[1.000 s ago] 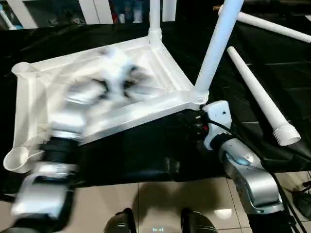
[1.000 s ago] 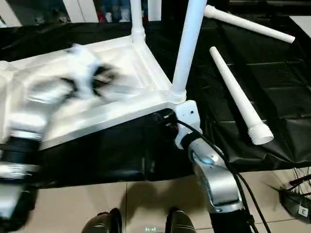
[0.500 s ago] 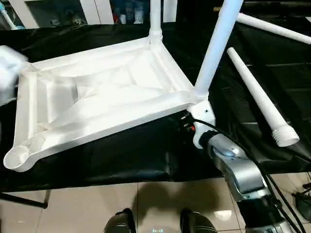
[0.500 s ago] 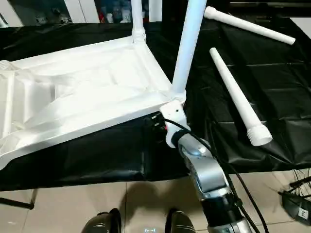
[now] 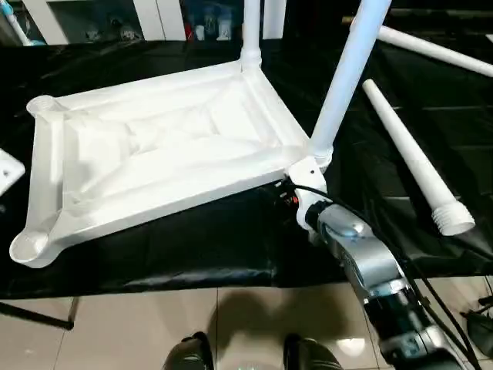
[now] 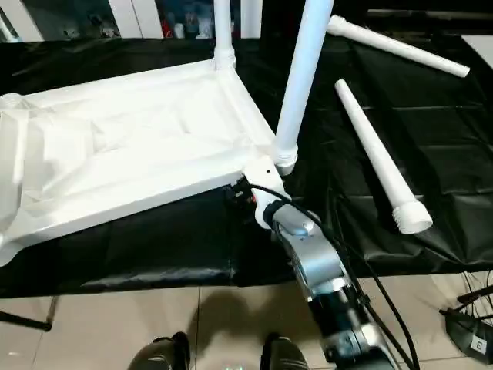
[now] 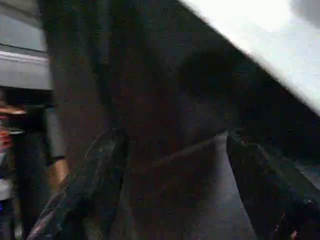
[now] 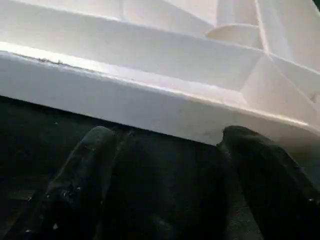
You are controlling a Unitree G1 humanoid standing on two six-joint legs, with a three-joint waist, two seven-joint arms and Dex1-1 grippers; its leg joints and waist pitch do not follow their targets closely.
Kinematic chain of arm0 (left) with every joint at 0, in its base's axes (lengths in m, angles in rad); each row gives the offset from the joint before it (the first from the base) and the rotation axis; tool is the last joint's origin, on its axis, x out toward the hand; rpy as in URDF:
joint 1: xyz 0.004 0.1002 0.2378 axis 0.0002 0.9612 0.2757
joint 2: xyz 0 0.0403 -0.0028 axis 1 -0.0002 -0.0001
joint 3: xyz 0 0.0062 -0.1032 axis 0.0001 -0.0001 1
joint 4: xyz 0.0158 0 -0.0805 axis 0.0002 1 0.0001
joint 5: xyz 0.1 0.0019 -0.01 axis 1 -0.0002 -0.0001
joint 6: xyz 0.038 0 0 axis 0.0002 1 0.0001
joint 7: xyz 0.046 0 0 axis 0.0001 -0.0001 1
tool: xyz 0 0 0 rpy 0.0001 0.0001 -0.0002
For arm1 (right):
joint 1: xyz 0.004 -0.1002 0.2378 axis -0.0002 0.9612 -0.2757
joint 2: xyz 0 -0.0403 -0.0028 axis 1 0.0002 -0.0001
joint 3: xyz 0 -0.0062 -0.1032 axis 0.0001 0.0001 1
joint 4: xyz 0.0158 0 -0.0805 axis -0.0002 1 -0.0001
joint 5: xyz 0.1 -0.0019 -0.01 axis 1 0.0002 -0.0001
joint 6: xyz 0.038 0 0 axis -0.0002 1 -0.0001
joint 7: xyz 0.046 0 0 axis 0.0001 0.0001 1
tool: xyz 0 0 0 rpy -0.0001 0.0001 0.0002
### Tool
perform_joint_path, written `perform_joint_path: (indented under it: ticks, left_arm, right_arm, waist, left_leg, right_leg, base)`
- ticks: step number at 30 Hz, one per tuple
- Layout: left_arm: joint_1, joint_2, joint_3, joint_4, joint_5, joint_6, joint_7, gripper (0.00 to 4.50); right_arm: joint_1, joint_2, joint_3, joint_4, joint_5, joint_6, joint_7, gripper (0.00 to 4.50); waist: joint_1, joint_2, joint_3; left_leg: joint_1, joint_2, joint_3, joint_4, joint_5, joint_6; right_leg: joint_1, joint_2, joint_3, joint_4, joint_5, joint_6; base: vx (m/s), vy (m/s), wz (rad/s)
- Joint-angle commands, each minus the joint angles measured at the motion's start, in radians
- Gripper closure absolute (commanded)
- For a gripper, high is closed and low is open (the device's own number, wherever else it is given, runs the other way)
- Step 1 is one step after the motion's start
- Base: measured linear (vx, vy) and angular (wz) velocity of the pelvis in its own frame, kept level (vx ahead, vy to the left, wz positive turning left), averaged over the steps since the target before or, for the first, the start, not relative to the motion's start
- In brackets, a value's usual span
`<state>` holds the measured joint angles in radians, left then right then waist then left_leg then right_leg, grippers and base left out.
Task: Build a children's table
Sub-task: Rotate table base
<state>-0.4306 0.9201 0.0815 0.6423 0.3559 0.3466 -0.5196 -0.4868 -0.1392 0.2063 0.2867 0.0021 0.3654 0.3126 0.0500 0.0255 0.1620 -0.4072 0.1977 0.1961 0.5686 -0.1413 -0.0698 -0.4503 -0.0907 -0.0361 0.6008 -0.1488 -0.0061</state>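
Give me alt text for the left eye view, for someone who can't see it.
An upside-down white plastic table top lies on black sheeting, two white tube legs standing in its right-hand corner sockets. The right gripper sits at its near right corner; two loose white legs lie further right.

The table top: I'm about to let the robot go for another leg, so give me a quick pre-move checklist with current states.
1. Table top lies underside up on the black cloth: ok.
2. Two legs stand in the right-hand sockets, near leg and far leg: ok.
3. Two left sockets, far and near, empty: ok.
4. Two loose legs lie on the cloth to the right: ok.
5. Right tool open, at the top's edge, holding nothing: ok.
6. Left tool open and empty: ok.
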Motion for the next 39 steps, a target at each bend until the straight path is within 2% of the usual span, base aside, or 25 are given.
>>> perform_joint_path:
  ticks: [1, 2, 3, 9, 10, 16, 18, 21, 23, 25, 26, 27, 28, 29, 30, 33, 39]
  left_arm:
    - [-0.009, 0.001, -0.015, 0.017, -0.012, -0.019, -0.049, 0.73]
    - [-0.013, 0.001, -0.022, 0.027, -0.02, -0.02, -0.069, 0.7]
    - [-0.017, 0.002, -0.03, 0.035, -0.024, -0.022, -0.09, 0.57]
    - [0.008, 0.011, -0.081, 0.036, -0.064, -0.065, -0.243, 0.13]
    - [0.01, 0.011, -0.082, 0.035, -0.071, -0.074, -0.255, 0.04]
    - [0.074, 0.027, -0.083, -0.06, -0.14, -0.093, -0.397, 0.04]
    - [0.084, 0.031, -0.08, -0.08, -0.158, -0.094, -0.427, 0.04]
    - [0.151, 0.057, -0.068, -0.209, -0.245, -0.124, -0.554, 0.04]
    - [0.174, 0.063, -0.062, -0.255, -0.278, -0.128, -0.596, 0.04]
    - [0.227, 0.071, -0.051, -0.415, -0.371, -0.065, -0.682, 0.04]
    - [0.227, 0.071, -0.051, -0.415, -0.371, -0.065, -0.682, 0.04]
    - [0.239, 0.067, -0.049, -0.468, -0.398, -0.039, -0.697, 0.04]
    - [0.239, 0.067, -0.049, -0.468, -0.398, -0.039, -0.697, 0.04]
    - [0.245, 0.058, -0.053, -0.529, -0.427, -0.004, -0.707, 0.04]
    - [0.246, 0.057, -0.054, -0.538, -0.431, 0.0, -0.708, 0.04]
    - [0.234, 0.005, -0.099, -0.694, -0.492, 0.083, -0.707, 0.04]
    - [0.192, -0.106, -0.183, -0.781, -0.508, 0.123, -0.687, 0.04]
  right_arm:
    - [-0.023, -0.005, 0.0, 0.033, -0.011, -0.028, 0.007, 0.71]
    - [-0.033, -0.006, -0.001, 0.051, -0.013, -0.038, 0.008, 0.71]
    - [-0.042, -0.007, -0.002, 0.067, -0.015, -0.046, 0.009, 0.71]
    - [-0.094, -0.005, -0.012, 0.159, -0.022, -0.097, 0.018, 0.71]
    - [-0.1, -0.004, -0.013, 0.171, -0.022, -0.103, 0.019, 0.71]
    - [-0.133, -0.001, -0.009, 0.231, -0.023, -0.143, 0.032, 0.71]
    - [-0.139, 0.0, -0.009, 0.245, -0.023, -0.154, 0.036, 0.71]
    - [-0.158, 0.006, -0.009, 0.285, -0.023, -0.182, 0.047, 0.71]
    - [-0.163, 0.008, -0.009, 0.296, -0.024, -0.19, 0.048, 0.71]
    - [-0.17, 0.018, -0.004, 0.308, -0.023, -0.203, 0.058, 0.71]
    - [-0.17, 0.018, -0.004, 0.308, -0.023, -0.203, 0.058, 0.71]
    - [-0.171, 0.021, -0.001, 0.312, -0.023, -0.209, 0.064, 0.71]
    - [-0.171, 0.021, -0.001, 0.312, -0.023, -0.209, 0.064, 0.71]
    - [-0.171, 0.024, 0.005, 0.313, -0.022, -0.216, 0.075, 0.71]
    - [-0.171, 0.024, 0.006, 0.314, -0.022, -0.218, 0.076, 0.71]
    - [-0.163, 0.027, 0.026, 0.306, -0.019, -0.243, 0.124, 0.71]
    - [-0.149, 0.02, 0.047, 0.289, -0.008, -0.283, 0.203, 0.71]
  waist:
    - [0.001, 0.024, -0.091]
    - [0.001, 0.02, -0.093]
    - [0.002, 0.022, -0.091]
    - [0.001, 0.01, -0.094]
    - [0.001, 0.013, -0.092]
    - [0.002, 0.009, -0.093]
    - [0.003, 0.01, -0.093]
    - [0.004, 0.008, -0.092]
    - [0.006, 0.011, -0.093]
    - [0.005, 0.009, -0.093]
    - [0.005, 0.009, -0.093]
    - [0.007, 0.012, -0.095]
    - [0.006, 0.011, -0.093]
    - [0.006, 0.006, -0.092]
    - [0.005, 0.007, -0.094]
    - [0.006, 0.003, -0.091]
    - [0.003, -0.001, -0.094]
  left_leg:
    - [0.039, 0.014, -0.012, -0.064, -0.27, -0.011]
    - [0.04, 0.013, -0.012, -0.063, -0.268, -0.011]
    - [0.04, 0.014, -0.013, -0.064, -0.278, -0.012]
    - [0.037, 0.014, -0.011, -0.062, -0.258, -0.002]
    - [0.038, 0.015, -0.011, -0.062, -0.261, 0.0]
    - [0.042, 0.019, -0.009, -0.064, -0.284, -0.001]
    - [0.042, 0.019, -0.01, -0.065, -0.284, -0.004]
    - [0.038, 0.022, -0.01, -0.067, -0.291, -0.004]
    - [0.046, 0.02, -0.007, -0.064, -0.3, -0.007]
    - [0.04, 0.024, -0.008, -0.068, -0.298, -0.011]
    - [0.04, 0.024, -0.008, -0.068, -0.298, -0.011]
    - [0.047, 0.022, -0.005, -0.065, -0.305, -0.009]
    - [0.046, 0.021, -0.005, -0.065, -0.306, -0.009]
    - [0.044, 0.019, -0.005, -0.066, -0.308, -0.008]
    - [0.043, 0.021, -0.006, -0.066, -0.308, -0.009]
    - [0.044, 0.021, -0.005, -0.065, -0.295, -0.002]
    - [0.035, 0.018, -0.007, -0.062, -0.272, 0.006]
  right_leg:
    - [0.053, -0.032, 0.033, -0.051, -0.122, -0.228]
    - [0.055, -0.034, 0.033, -0.051, -0.124, -0.229]
    - [0.053, -0.035, 0.034, -0.053, -0.152, -0.229]
    - [0.056, -0.037, 0.036, -0.052, -0.159, -0.231]
    - [0.055, -0.037, 0.036, -0.052, -0.169, -0.233]
    - [0.051, -0.037, 0.037, -0.055, -0.218, -0.227]
    - [0.051, -0.039, 0.038, -0.055, -0.224, -0.23]
    - [0.051, -0.041, 0.038, -0.055, -0.239, -0.231]
    - [0.045, -0.036, 0.039, -0.055, -0.238, -0.229]
    - [0.051, -0.036, 0.038, -0.049, -0.218, -0.24]
    - [0.051, -0.036, 0.038, -0.049, -0.218, -0.24]
    - [0.046, -0.033, 0.038, -0.05, -0.214, -0.241]
    - [0.046, -0.031, 0.038, -0.051, -0.216, -0.24]
    - [0.047, -0.029, 0.037, -0.051, -0.222, -0.233]
    - [0.051, -0.033, 0.038, -0.048, -0.22, -0.233]
    - [0.049, -0.032, 0.039, -0.052, -0.236, -0.228]
    - [0.057, -0.032, 0.037, -0.052, -0.248, -0.214]
  base:
    - [0.0, 0.0, 0.0]
    - [0.0, 0.0, 0.0]
    - [0.0, 0.0, 0.0]
    - [0.0, 0.0, 0.0]
    - [0.0, 0.0, 0.0]
    - [0.0, 0.0, 0.0]
    - [0.0, 0.0, 0.0]
    - [0.0, 0.0, 0.0]
    - [0.0, 0.0, 0.0]
    - [0.0, 0.0, 0.0]
    - [0.0, 0.0, 0.0]
    - [0.0, 0.0, 0.0]
    - [0.0, 0.0, 0.0]
    - [0.0, 0.0, 0.0]
    - [0.0, 0.0, 0.0]
    - [0.0, 0.0, 0.0]
    - [0.0, 0.0, 0.0]
